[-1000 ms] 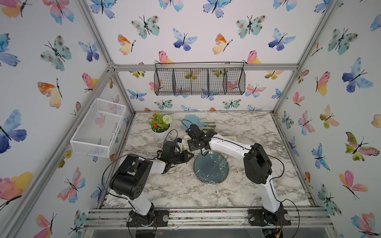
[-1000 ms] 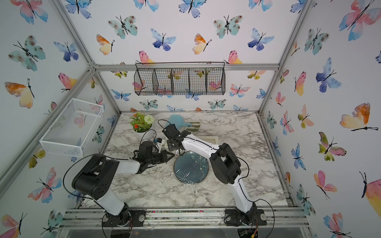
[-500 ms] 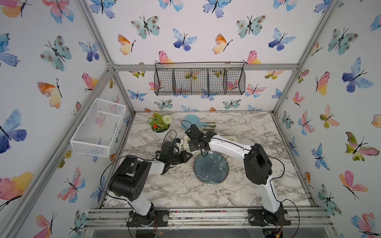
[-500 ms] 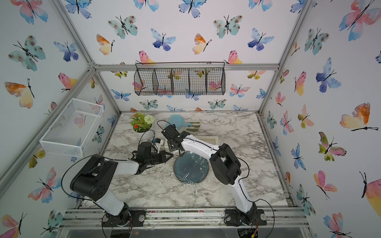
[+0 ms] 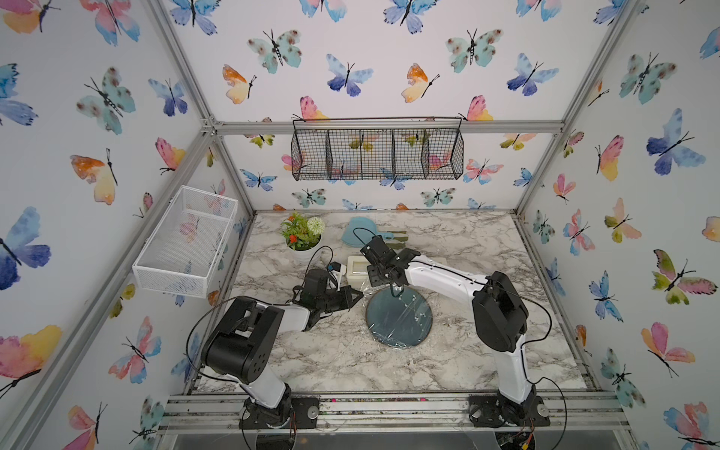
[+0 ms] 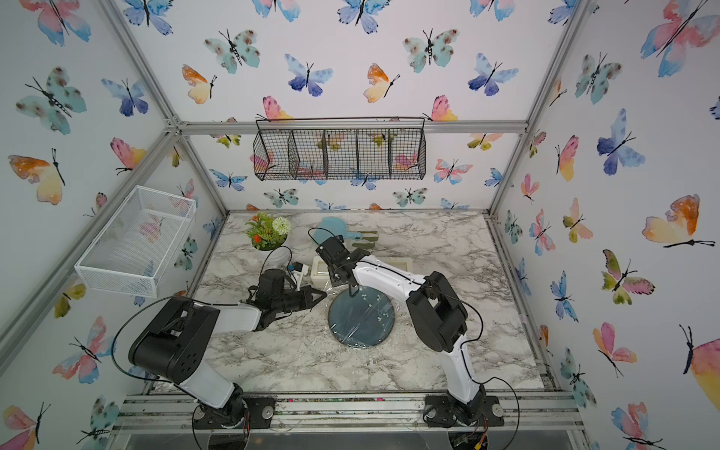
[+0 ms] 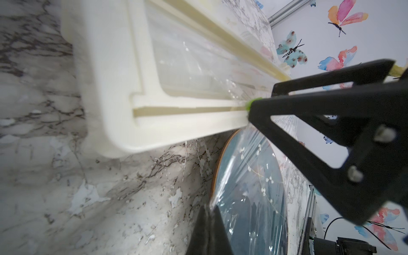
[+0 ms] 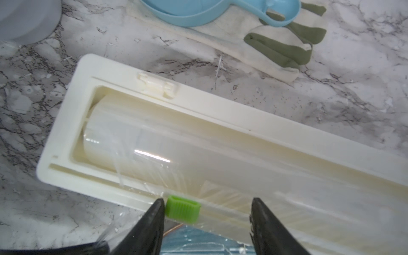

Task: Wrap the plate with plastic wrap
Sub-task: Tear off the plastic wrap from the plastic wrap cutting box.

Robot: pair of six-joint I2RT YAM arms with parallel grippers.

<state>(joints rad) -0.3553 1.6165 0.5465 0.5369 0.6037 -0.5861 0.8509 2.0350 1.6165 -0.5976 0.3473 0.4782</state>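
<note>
The dark teal plate (image 5: 399, 317) (image 6: 361, 315) lies flat mid-table with clear plastic wrap (image 7: 234, 174) stretched over it from the cream dispenser box (image 5: 356, 269) (image 8: 198, 114) behind it. My left gripper (image 5: 360, 295) (image 7: 208, 206) is shut on the film's left edge, just off the plate's back-left rim. My right gripper (image 5: 394, 289) (image 8: 207, 199) stands open over the box's cutter rail. One of its fingers (image 8: 154, 212) rests against the side of the green slider (image 8: 183, 208) (image 7: 251, 103), which lies between its jaws.
A potted plant (image 5: 302, 233) stands at the back left. A light-blue paddle dish (image 5: 358, 233) and a cream-and-olive cloth (image 8: 284, 44) lie behind the box. A white wire basket (image 5: 187, 237) hangs on the left wall, a black one (image 5: 378, 154) at the back.
The right gripper has shifted only slightly over the dispenser. The left arm has stayed put, still pinching the film.
</note>
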